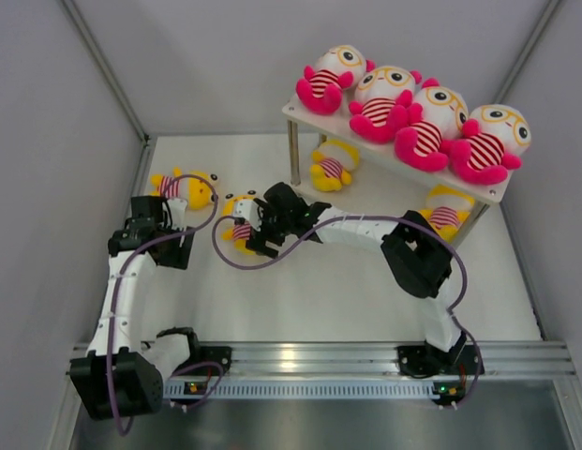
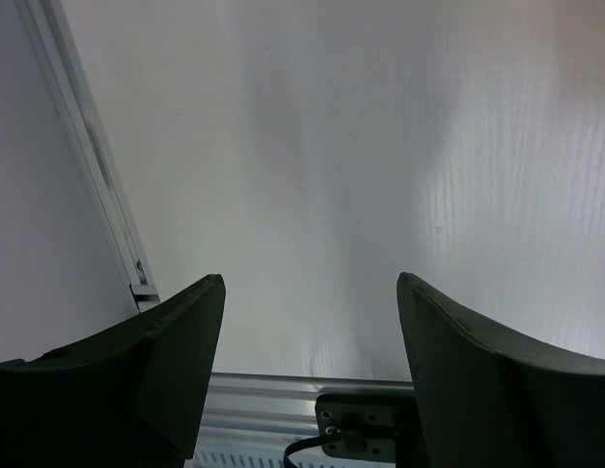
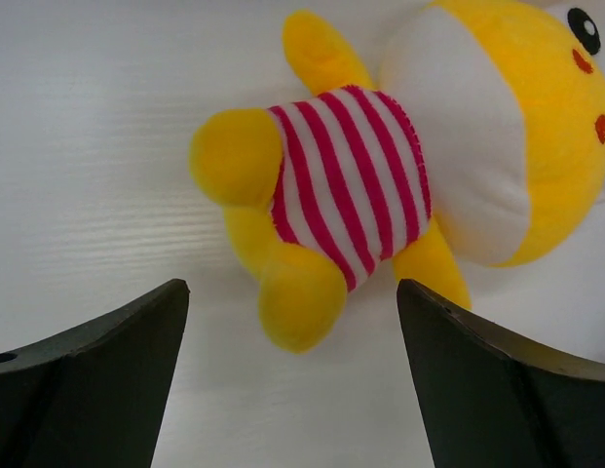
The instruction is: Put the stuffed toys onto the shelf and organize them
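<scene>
Right hand hangs released low over the tabletop, its two dark fingers spread wide and gripping nothing. Between and just beyond the fingertips lies the nearest yellow doll, flat on its back with its striped belly up. One foot points toward the wrist camera, and the head lies away to the upper right of that view. Both fingertips appear to sit clear of the plush, though I cannot tell for certain. In the top view this hand overlaps the side of the doll that faces the shelf, a little left of the tabletop's middle.

Left hand is likewise released, fingers apart with only bare white surface between them. From above it sits near the left wall, just beside the second yellow doll, which lies on the tabletop with its head to the right.

Farther back stands the shelf, set at a slant in the far right corner. Two more yellow dolls lie below its top board, one by the left leg and one at the right end. The lower board is hard to tell from the tabletop. On the top board four pink dolls sit in a row, touching one another, striped bellies turned toward the arms.
</scene>
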